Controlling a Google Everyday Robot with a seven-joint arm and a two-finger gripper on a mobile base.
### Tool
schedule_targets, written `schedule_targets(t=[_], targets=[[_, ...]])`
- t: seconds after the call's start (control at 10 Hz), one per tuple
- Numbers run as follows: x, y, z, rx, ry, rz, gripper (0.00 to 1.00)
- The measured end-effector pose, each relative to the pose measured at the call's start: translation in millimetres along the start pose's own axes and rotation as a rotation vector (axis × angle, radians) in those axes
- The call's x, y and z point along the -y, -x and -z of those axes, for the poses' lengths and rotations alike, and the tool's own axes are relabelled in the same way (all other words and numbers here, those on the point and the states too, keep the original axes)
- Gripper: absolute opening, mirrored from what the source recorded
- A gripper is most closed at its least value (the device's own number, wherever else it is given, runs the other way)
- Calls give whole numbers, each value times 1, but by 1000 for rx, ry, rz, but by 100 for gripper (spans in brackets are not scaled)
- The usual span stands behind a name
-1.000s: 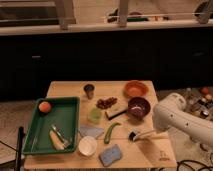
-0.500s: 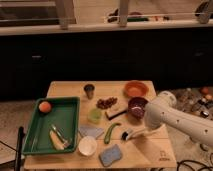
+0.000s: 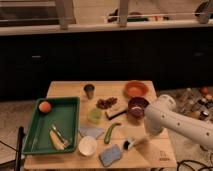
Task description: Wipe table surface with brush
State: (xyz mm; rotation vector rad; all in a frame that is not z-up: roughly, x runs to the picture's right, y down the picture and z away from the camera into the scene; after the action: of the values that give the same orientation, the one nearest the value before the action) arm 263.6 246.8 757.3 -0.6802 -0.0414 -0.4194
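Note:
The brush (image 3: 131, 144) lies low over the front right of the pale wooden table surface (image 3: 150, 155). Its black bristle head points left, near the blue-grey sponge, and its white handle runs right, up into my gripper (image 3: 148, 136). The gripper sits at the end of my white arm (image 3: 172, 122), which reaches in from the right, and it is shut on the handle's end. The arm's bulk hides most of the fingers. The bristle head is at or just above the tabletop; I cannot tell whether it touches.
A blue-grey sponge (image 3: 110, 155), a white bowl (image 3: 87, 145) and a green cucumber (image 3: 111, 132) lie just left of the brush. A dark bowl (image 3: 137, 106), an orange bowl (image 3: 136, 89), a black-and-cream bar (image 3: 116, 113), a green cup (image 3: 94, 115) and a metal cup (image 3: 90, 91) stand behind. A green tray (image 3: 35, 131) is at left.
My arm has swung left and toward the table's front edge, carrying the brush with it. The bristle head is now closer to the sponge and the front edge.

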Motion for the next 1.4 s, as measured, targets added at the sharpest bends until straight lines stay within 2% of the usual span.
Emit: schedule_targets(t=[0.3, 0.6, 0.9, 1.2, 1.4], targets=[[-18, -33, 7, -57, 28, -33, 0], [-8, -48, 15, -102, 5, -87, 0], [12, -48, 18, -88, -33, -104, 0], [34, -15, 16, -42, -53, -42, 0], [31, 3, 15, -6, -53, 14, 0]])
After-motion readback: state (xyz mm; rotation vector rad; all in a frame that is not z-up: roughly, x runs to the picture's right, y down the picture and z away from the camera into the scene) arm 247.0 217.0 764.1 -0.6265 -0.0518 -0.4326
